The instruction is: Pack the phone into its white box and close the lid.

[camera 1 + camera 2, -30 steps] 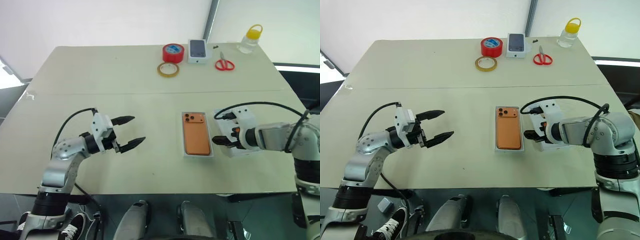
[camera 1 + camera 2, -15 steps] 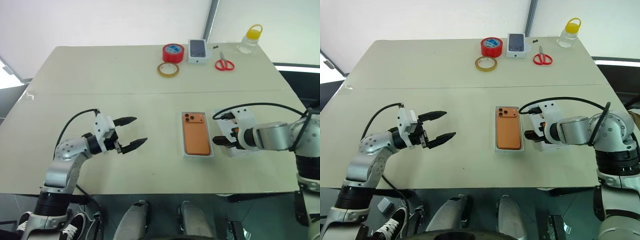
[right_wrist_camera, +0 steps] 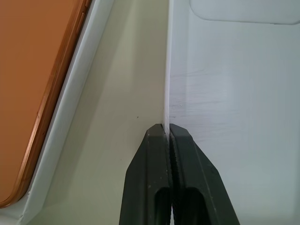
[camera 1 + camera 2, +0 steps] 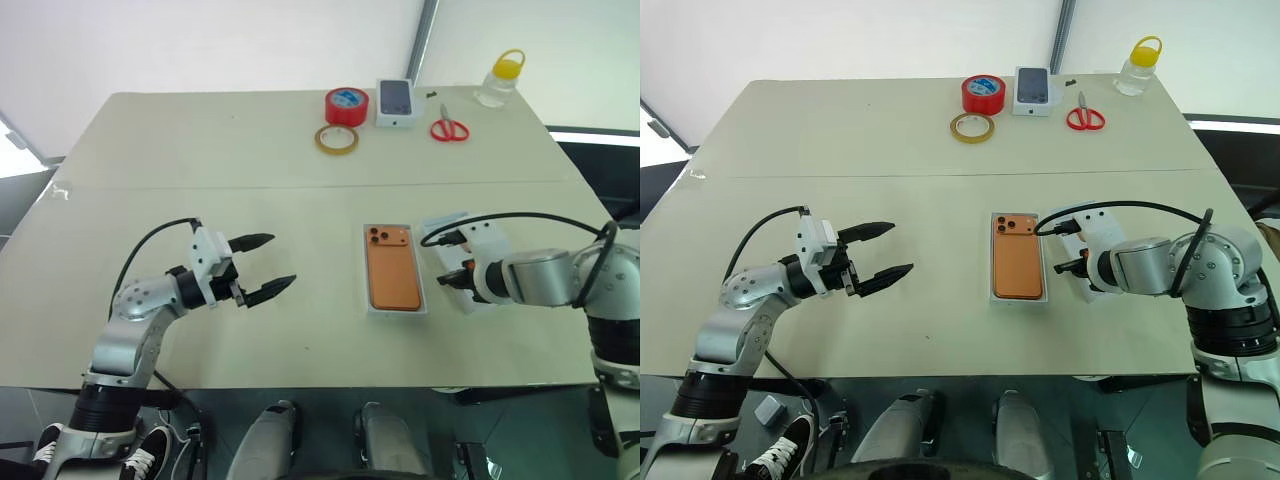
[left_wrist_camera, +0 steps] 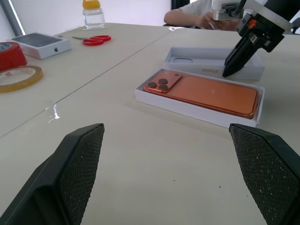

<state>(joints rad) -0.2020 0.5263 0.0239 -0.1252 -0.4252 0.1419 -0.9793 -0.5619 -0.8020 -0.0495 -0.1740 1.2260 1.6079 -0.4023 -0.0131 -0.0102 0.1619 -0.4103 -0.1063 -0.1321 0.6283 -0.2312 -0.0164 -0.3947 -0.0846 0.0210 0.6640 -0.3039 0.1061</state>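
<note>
With my right tool [image 3: 168, 129] clamped on the lid [image 5: 213, 63] wall, I should lift it and turn it over before it goes over the phone [image 4: 391, 279]; my left tool [image 4: 262, 264] stands apart.

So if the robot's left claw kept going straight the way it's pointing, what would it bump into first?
Probably the white box holding the phone. The open left gripper points across bare table toward it, though depth is hard to judge.
</note>
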